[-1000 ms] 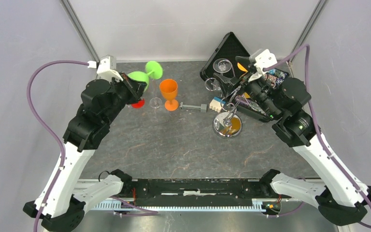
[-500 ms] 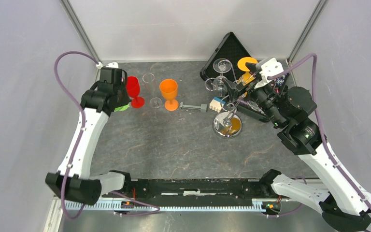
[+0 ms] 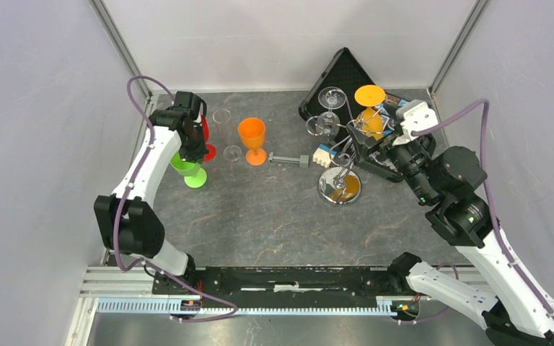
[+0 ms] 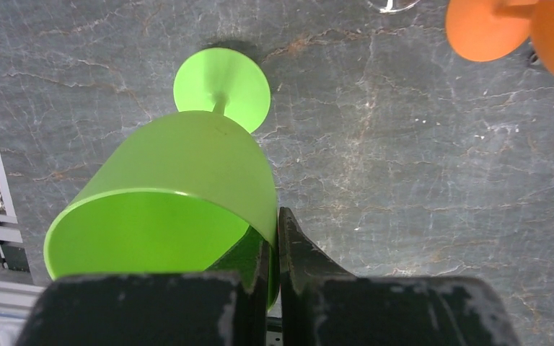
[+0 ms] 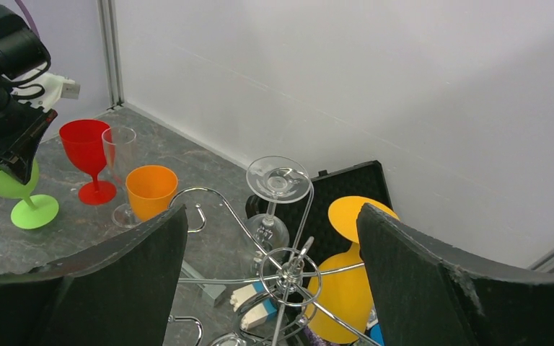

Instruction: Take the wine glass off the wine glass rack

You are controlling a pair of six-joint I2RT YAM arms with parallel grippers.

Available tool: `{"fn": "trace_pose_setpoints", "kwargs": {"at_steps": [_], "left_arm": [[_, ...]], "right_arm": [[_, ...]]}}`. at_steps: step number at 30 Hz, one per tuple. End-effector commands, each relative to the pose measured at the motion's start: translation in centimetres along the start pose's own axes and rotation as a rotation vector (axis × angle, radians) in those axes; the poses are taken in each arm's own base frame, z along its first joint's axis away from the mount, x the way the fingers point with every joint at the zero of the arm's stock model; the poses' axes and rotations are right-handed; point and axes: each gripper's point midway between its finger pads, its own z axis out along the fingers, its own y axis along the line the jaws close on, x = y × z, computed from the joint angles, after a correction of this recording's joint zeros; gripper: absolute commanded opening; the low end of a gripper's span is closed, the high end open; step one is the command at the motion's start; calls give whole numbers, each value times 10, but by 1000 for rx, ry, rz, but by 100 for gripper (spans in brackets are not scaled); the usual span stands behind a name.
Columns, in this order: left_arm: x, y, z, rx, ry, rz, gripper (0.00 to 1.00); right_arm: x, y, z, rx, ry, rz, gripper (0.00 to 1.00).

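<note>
The silver wire wine glass rack stands right of centre, its hub in the right wrist view. A clear wine glass hangs upside down on a back arm. A yellow-orange glass hangs beside it. My right gripper is open and empty just right of the rack top, jaws wide either side of the hub. My left gripper is shut on the rim of a green glass, whose foot is at the table.
A red glass, a clear glass and an orange glass stand at the back left. A black case lies behind the rack. A grey part and a blue-white block lie left of the rack.
My left arm swung the green glass from the back wall forward and down, in front of the red glass. My right gripper drew back to the right, away from the rack.
</note>
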Motion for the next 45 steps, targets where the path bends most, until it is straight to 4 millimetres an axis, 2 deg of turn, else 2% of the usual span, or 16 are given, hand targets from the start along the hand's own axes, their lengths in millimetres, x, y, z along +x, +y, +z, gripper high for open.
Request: {"fn": "trace_pose_setpoints", "kwargs": {"at_steps": [1,3,9,12,17,23,27,33,38,42,45], "left_arm": [[-5,4,-2,-8,14,46,3],[-4,4,3,-9,34,51,8],[2,6,17,-29,83,56,12],[1,8,18,-42,82,57,17],[-11,18,3,-93,41,58,27],[-22,21,-21,-90,-22,53,37],[-30,14,-43,-29,-84,41,46],[-47,2,-89,92,-241,22,59],[-54,-28,-131,321,-406,60,79],[-55,-52,-165,513,-554,108,100],[-54,-74,-188,681,-614,108,100]], "right_arm": [[-6,-9,-9,38,-25,-14,92],[-6,-11,-11,43,-28,-15,92],[-1,-13,-12,60,-16,-24,92],[1,-13,-11,58,-10,-26,92],[2,-12,-9,55,-3,-25,93],[2,-11,-7,55,3,-21,93],[0,-12,-5,59,12,-19,93],[2,-14,1,68,55,-11,93],[4,-18,12,92,119,-20,93],[11,-25,24,135,205,-43,93],[15,-26,35,147,246,-65,93]]}}
